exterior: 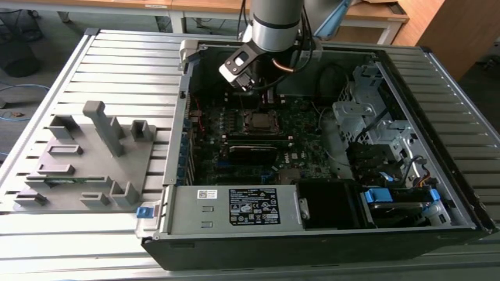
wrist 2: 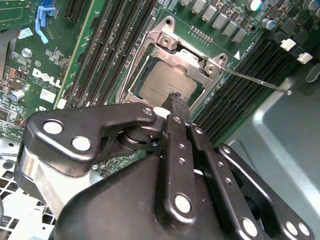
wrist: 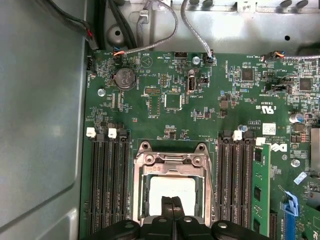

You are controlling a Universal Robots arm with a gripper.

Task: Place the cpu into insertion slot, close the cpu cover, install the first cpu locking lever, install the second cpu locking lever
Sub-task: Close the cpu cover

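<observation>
cpu [wrist 2: 167, 82] sits flat in the insertion slot [wrist: 146, 195], dull grey face up, square to the socket. Handling, my guess: light, stiff, thin, smooth on top so it would slip under a pinch. The underside is fragile, so take it by opposite edges only and never press on the face. It looks fully seated, so no grip needed on it now.

cpu cover [wrist 2: 192, 57] lies around the chip as a silvery frame, and in both wrist views it looks lowered onto it, not standing up. It is thin sheet metal, stiff but bendable, so push on the frame bar, not the cut-out.

A thin wire locking lever [wrist 2: 255, 81] sticks out from the socket corner over the memory slots [wrist: 107, 180], apparently unlatched. Probably springy, best caught near its free end.

gripper [wrist 2: 175, 98] hangs just above the near edge of the chip and cover. Its fingers are pressed together with nothing between them. Can't tell if the tip touches the metal.

Around it are the green board [wrist: 165, 85] and the open computer case [exterior: 437, 146], with the arm [exterior: 275, 23] reaching down into it.
</observation>
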